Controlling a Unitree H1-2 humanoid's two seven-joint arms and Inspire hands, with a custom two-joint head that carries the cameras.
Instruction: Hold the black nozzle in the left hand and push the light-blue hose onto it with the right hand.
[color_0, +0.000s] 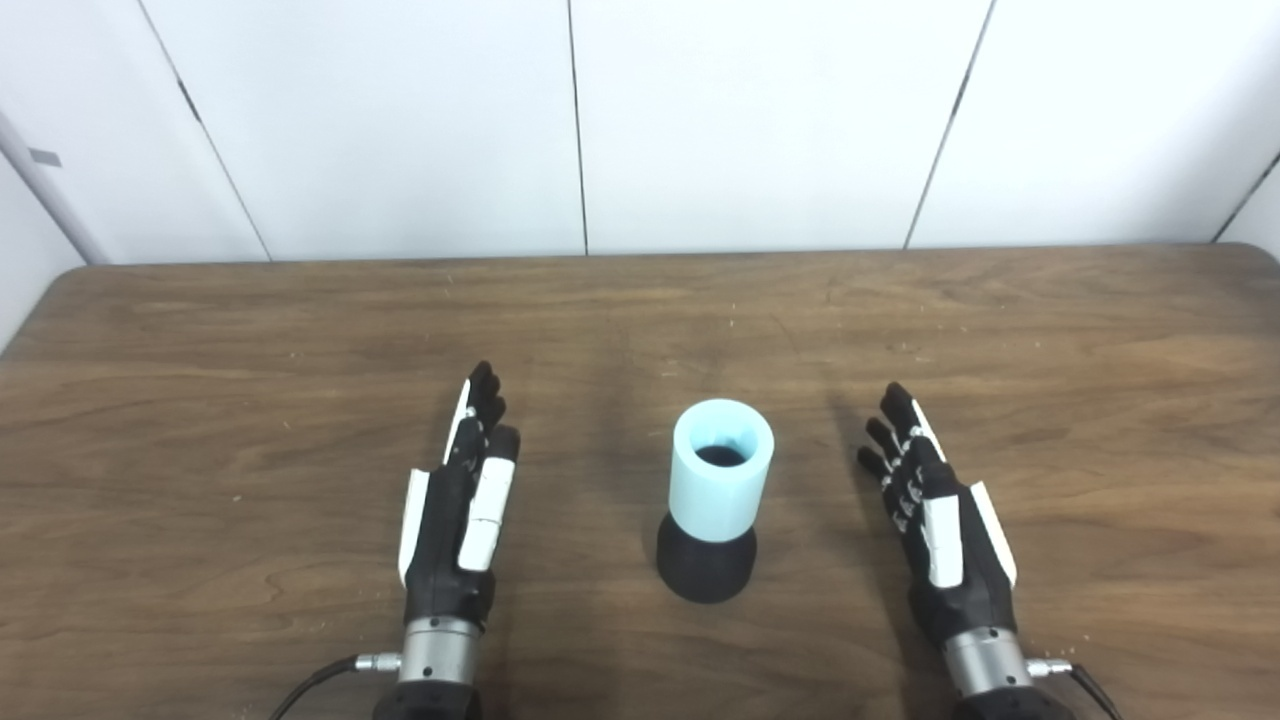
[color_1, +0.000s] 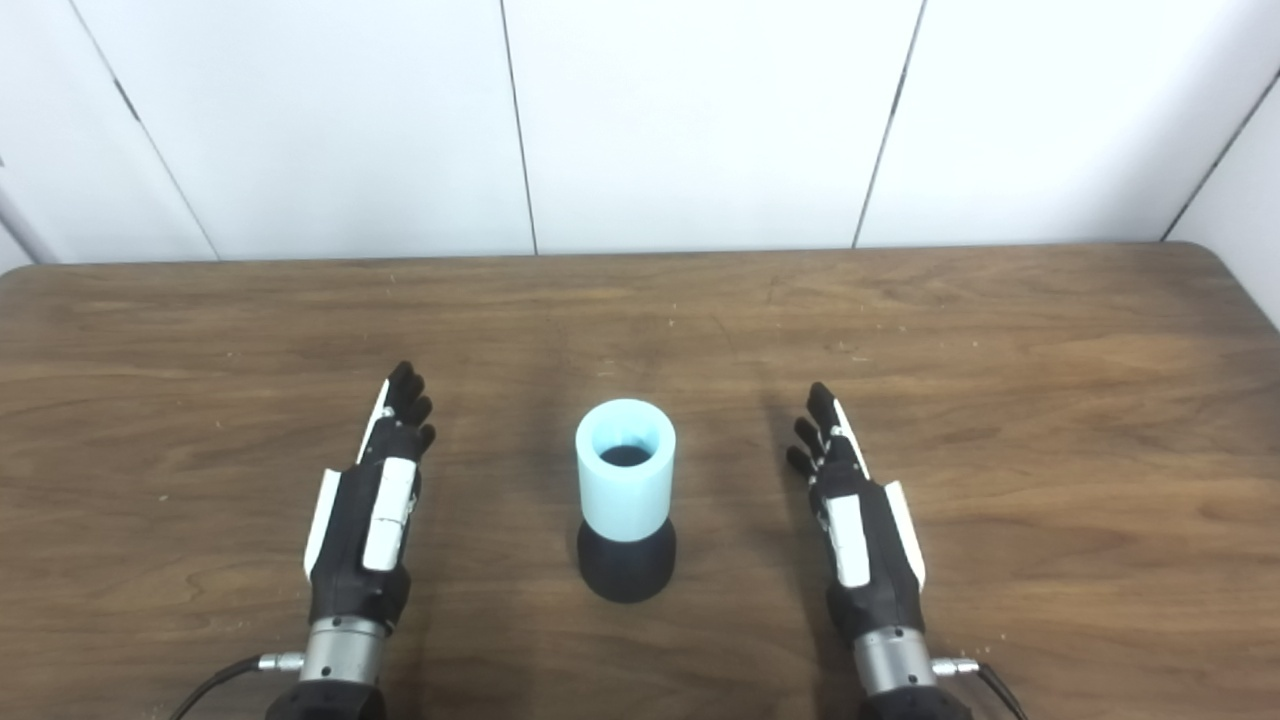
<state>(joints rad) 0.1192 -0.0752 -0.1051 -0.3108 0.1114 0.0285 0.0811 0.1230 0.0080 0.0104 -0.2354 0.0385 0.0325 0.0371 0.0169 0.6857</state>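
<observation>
Standing upright near the middle of the table (color_0: 200, 330): one light-blue hose (color_0: 722, 470), a short wide sleeve, seated on top of one black nozzle (color_0: 706, 565), whose flared base rests on the wood. The two parts are touching, the blue over the black; how far the sleeve has gone down cannot be told from above, though a dark shape shows inside its open mouth.

Left hand (color_0: 462, 500): empty, fingers stretched straight and lying close together, palm turned toward the stacked pair, set beside it and apart from it. Holds nothing.

Right hand (color_0: 935, 510): empty likewise, fingers straight and slightly fanned, palm facing inward, on the other side of the pair and apart from it. Holds nothing.

Backdrop: white wall panels (color_0: 760, 120) behind the far edge of the table.

Step in hand, as a judgement: the hose already sits on the nozzle, so the joining looks done or nearly so, and both hands flank the piece without touching it. If more seating is wanted, the next move calls for the left hand to close round the black base and steady it, then for the right hand to come over the blue rim and press straight down along the upright axis, since a slanted push could tip the pair.
</observation>
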